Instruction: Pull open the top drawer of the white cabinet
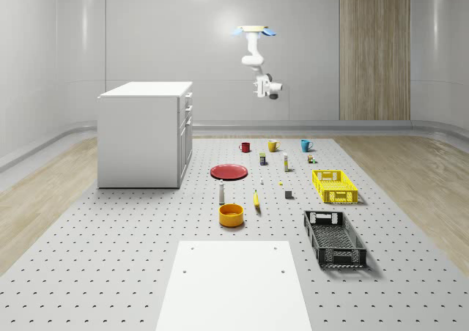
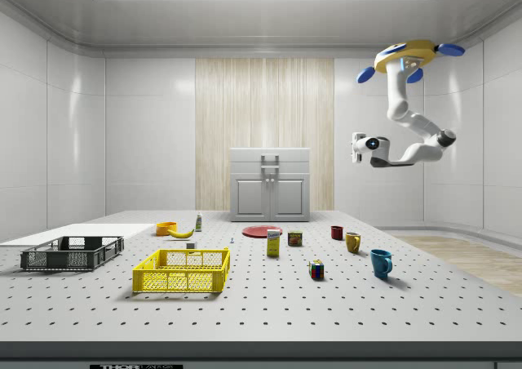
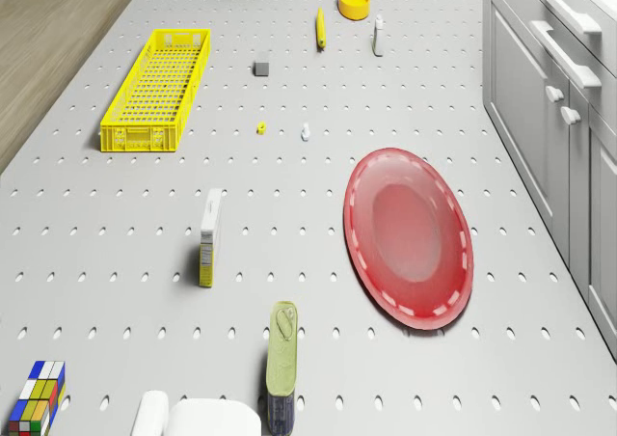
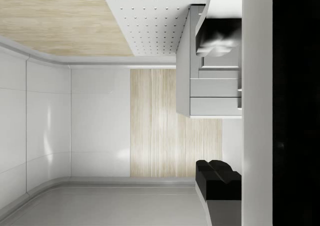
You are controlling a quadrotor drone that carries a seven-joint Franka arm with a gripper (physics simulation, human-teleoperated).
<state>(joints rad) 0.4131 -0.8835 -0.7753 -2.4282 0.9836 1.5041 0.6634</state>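
Note:
The white cabinet stands on the perforated mat at the whole-scene view's left, its front facing that view's right. Its top drawer has a bar handle and sits flush with the front, as does the drawer below it. The drone hovers high over the far end of the mat, above the row of mugs. Its arm hangs down and bends toward the cabinet. The gripper is in the air at about cabinet-top height, well away from the drawer front. The cabinet front also appears in the drone view, and the cabinet in the wrist view.
A red plate lies on the mat in front of the cabinet. Mugs, small cans and boxes, a banana, an orange bowl, a yellow crate and a black crate are spread across the mat. A white panel lies near the front.

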